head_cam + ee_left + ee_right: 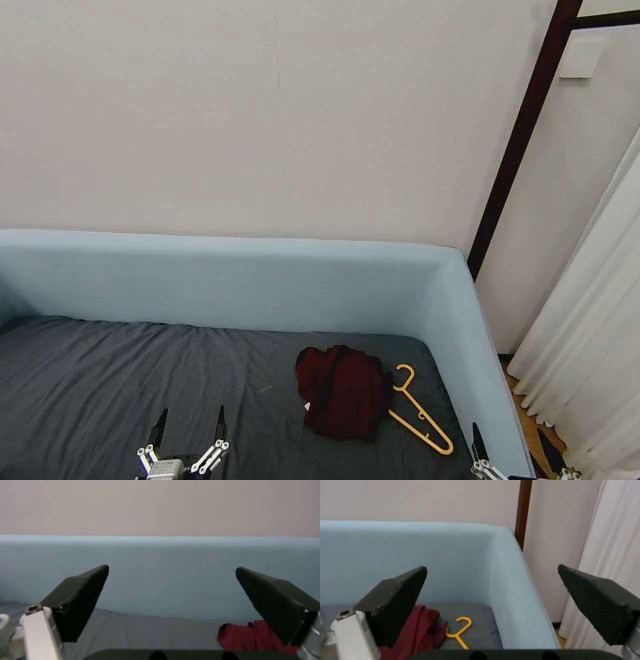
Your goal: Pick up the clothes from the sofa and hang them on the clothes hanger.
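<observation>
Head view: red clothes [342,392] beside yellow hanger [420,408] on sofa [230,282].

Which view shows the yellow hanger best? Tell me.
The head view: the whole hanger lies on the sofa beside the red garment. The right wrist view catches just its hook end. The left wrist view gives the garment instead.

left gripper [192,428] base cut by btm edge | clothes [421,630] pt-hidden behind right gripper [492,572]
</observation>
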Tool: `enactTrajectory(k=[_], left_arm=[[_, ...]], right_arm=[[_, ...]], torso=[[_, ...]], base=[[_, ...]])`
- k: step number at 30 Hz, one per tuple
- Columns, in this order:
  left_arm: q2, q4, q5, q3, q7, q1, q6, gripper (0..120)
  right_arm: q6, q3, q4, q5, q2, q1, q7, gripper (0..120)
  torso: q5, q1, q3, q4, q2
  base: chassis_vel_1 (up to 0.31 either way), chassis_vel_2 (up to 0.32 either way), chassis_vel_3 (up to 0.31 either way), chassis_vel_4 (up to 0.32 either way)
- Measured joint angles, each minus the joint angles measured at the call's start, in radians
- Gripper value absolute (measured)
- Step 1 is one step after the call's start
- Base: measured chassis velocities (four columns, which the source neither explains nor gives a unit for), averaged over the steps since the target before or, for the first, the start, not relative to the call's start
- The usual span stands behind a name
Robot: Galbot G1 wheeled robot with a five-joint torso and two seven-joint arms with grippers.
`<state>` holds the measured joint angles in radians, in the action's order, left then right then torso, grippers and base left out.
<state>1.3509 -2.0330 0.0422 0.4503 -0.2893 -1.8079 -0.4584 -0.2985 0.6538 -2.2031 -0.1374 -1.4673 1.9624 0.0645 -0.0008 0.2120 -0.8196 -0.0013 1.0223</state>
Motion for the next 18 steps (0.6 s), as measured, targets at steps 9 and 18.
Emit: enactTrajectory(k=[9, 18], left_arm=[[0.015, 0.013, -0.006, 0.005, 0.000, -0.002, -0.010, 100], [0.019, 0.023, -0.020, -0.009, -0.001, -0.006, -0.012, 100]], right_arm=[[0.107, -0.001, 0.012, -0.101, 0.119, -0.035, 0.041, 100], [0.318, 0.018, -0.011, -0.326, 0.362, -0.146, 0.078, 100]], torso=[[0.0003, 0.000, 0.000, -0.0002, 0.000], [0.0003, 0.000, 0.000, 0.0001, 0.000]], base=[[0.000, 0.000, 0.000, 0.000], [0.000, 0.000, 0.000, 0.000]])
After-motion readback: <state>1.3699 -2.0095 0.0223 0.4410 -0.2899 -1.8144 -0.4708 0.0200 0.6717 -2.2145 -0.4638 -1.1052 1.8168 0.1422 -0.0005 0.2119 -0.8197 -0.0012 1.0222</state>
